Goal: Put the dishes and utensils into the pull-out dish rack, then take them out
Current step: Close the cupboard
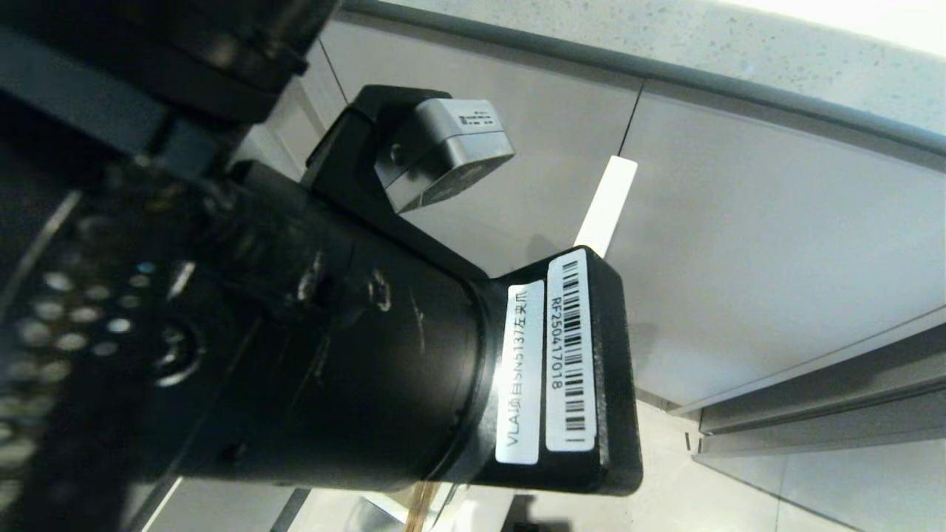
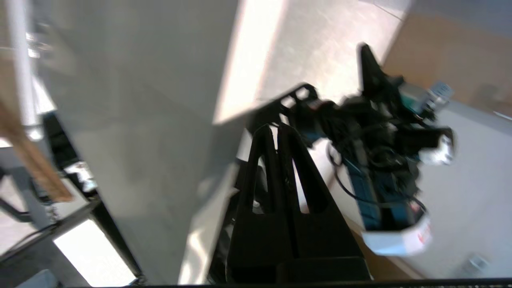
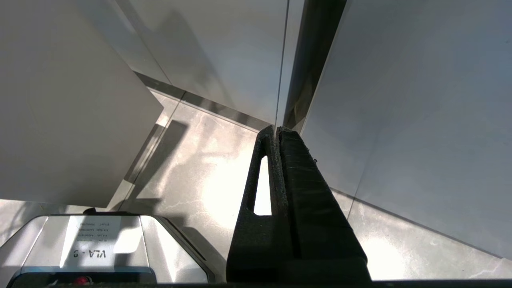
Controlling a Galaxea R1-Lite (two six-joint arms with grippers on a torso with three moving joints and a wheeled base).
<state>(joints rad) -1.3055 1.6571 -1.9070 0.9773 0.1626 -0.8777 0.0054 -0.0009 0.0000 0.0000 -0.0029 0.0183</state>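
- Of the dishes and utensils I can make out only wooden chopsticks, so their handling is judged from their kind: a ceramic plate and bowl would be stiff, smooth and breakable, best taken at the rim; chopsticks and a spoon are light, thin and prone to roll, best pinched mid-shaft.
- Left arm (image 1: 310, 347) fills the left and middle of the head view, close to the camera. Its wrist view shows the left end effector (image 2: 276, 130) with fingers pressed together on nothing, pointing out over pale floor and a dark wheeled machine (image 2: 380, 156).
- Pull-out dish rack is mostly hidden. At one edge of the left wrist view wooden chopsticks (image 2: 30, 160) and a chrome bar (image 2: 22, 76) appear, blurred; the bar may belong to it, though I cannot tell. It would be rigid, sliding on runners, best pulled by its front panel.
- Cabinet fronts (image 1: 739, 244) run below the grey worktop (image 1: 665, 37).
- Right end effector (image 3: 277, 130) hangs parked near cabinet panels and floor, fingers pressed together and empty.
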